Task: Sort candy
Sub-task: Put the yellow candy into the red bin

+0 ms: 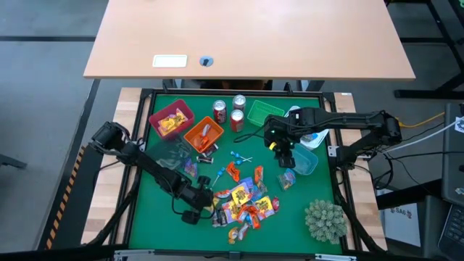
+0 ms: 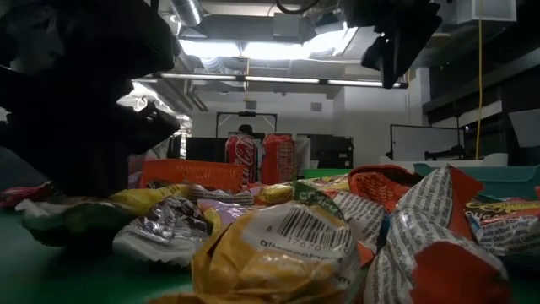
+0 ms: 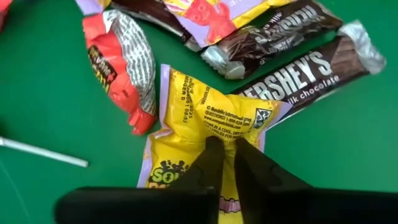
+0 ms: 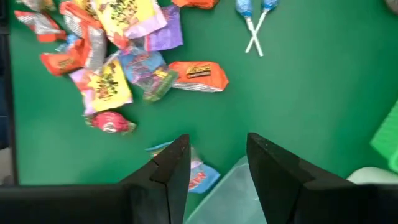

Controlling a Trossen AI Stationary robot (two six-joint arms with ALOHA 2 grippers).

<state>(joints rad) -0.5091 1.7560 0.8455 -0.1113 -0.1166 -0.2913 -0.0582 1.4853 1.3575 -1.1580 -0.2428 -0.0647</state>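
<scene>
On green mat | left pincer (image 3: 225,163) pinches yellow packet (image 3: 205,121) | beside "HERSHEY'S" bar (image 3: 311,71)

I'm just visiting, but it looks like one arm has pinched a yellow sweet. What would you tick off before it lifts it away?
1. Left gripper closed on the yellow candy packet: ok, fingers pinch its middle.
2. Only one piece caught: ok in the left wrist view; the red-wrapped candy and the Hershey's bar lie outside the fingers, though the bar touches the packet's edge.
3. A bin to receive it: ok, the red bin already holds yellow pieces.
4. Right gripper out of the way: ok, it is open over the clear bin, apart from the candy pile.
5. Grip firm enough to survive lifting: cannot tell.
</scene>
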